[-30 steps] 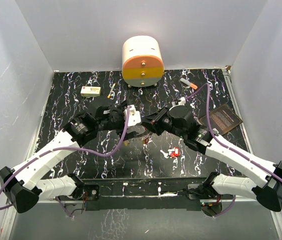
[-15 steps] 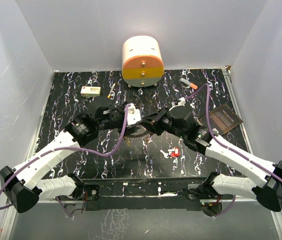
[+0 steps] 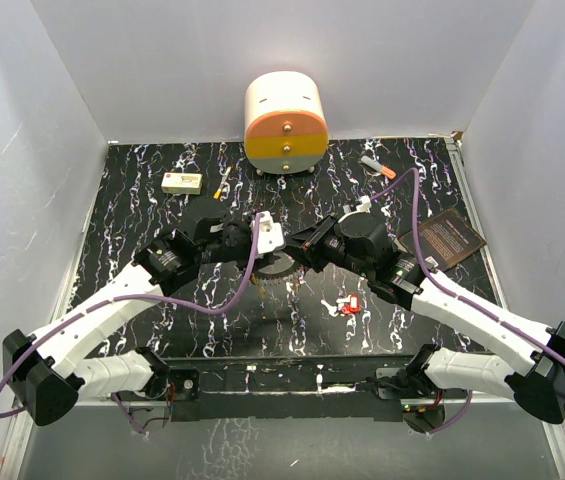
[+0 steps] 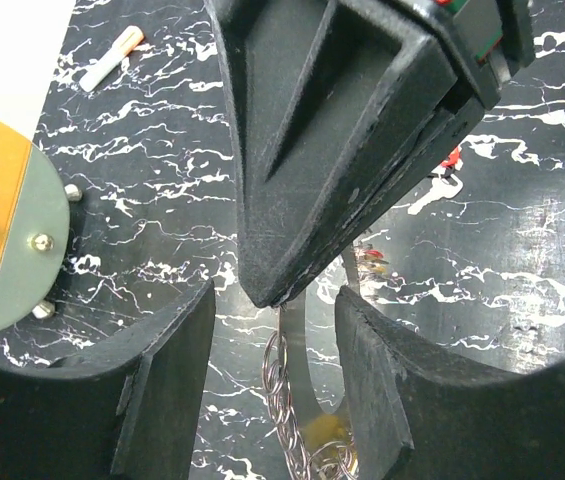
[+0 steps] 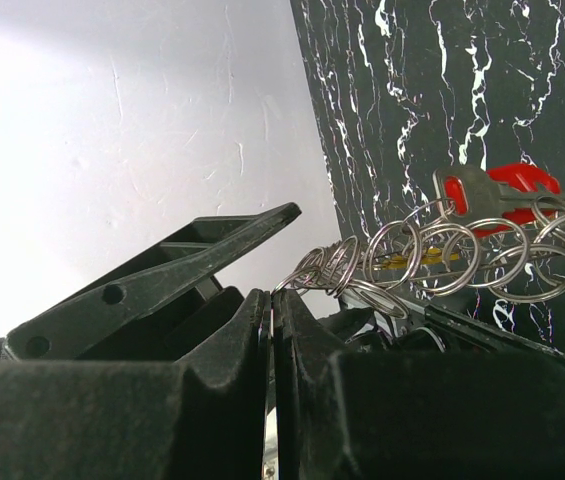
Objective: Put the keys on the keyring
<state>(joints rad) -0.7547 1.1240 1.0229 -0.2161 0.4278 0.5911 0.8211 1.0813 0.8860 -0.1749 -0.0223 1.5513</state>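
Keyring (image 4: 304,365) is pinched edge-on by the right tool (image 5: 270,300), with the left tool (image 4: 275,295) spread either side of it

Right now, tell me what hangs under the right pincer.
A chain of small rings with a red key; the keyring's grasped edge is hidden inside the shut right pincer.
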